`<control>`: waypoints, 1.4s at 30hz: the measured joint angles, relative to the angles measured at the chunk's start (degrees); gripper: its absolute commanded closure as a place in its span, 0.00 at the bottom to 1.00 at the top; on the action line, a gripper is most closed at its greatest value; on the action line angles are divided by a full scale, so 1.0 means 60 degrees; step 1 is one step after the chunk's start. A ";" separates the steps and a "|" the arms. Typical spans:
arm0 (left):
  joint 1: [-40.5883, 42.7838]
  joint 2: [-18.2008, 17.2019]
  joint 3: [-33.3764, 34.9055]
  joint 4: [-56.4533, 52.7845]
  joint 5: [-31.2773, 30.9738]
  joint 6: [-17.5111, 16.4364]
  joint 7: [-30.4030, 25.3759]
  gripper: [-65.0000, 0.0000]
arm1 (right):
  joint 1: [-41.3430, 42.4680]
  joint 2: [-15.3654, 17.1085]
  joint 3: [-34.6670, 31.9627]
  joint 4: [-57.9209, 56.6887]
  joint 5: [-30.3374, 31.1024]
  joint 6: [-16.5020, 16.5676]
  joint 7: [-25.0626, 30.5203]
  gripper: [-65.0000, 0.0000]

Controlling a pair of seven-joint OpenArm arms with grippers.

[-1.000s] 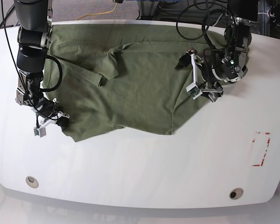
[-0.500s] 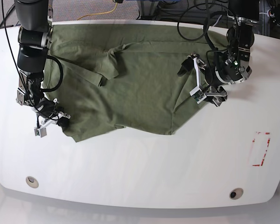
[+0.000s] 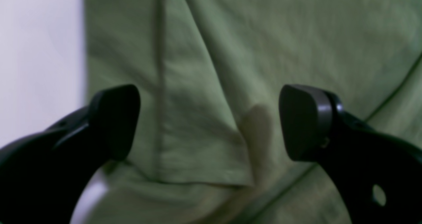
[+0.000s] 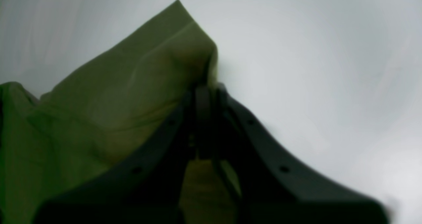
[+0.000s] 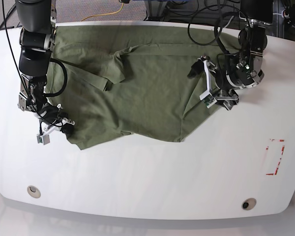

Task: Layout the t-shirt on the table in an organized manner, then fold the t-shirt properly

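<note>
T-shirt (image 5: 137,88) spread rumpled across far half of surface (image 5: 147,177). Right claw (image 4: 206,89) pinched shut on shirt's near corner. Left claw (image 3: 209,122) wide, directly above shirt's opposite edge fold.

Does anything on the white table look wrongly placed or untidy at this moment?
Yes. The olive-green cotton t-shirt lies crumpled on the glossy white table: one sleeve is folded over the body and the near hem runs crooked.

Olive t-shirt (image 5: 137,83) lies rumpled across the white table (image 5: 147,177), both arms at its edges.
</note>
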 measured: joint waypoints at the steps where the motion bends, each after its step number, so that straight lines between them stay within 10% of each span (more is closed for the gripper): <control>1: 0.0022 0.0007 0.0029 -0.0051 -0.0004 0.0000 -0.0004 0.00 | 0.0004 0.0000 0.0000 0.0000 0.0000 0.0000 0.0000 0.99; 28: 0.0004 0.0018 0.0022 -0.0077 -0.0004 0.0000 -0.0011 0.00 | 0.0000 0.0000 0.0000 0.0000 0.0000 0.0000 0.0000 0.99; 36: 0.0007 0.0018 0.0022 -0.0077 -0.0004 -0.0004 -0.0015 0.30 | 0.0000 0.0000 0.0000 0.0000 0.0000 0.0000 0.0000 0.99; 42: 0.0007 0.0015 0.0022 -0.0080 -0.0004 0.0000 -0.0011 0.35 | 0.0000 0.0000 0.0000 0.0000 0.0000 0.0000 0.0000 0.99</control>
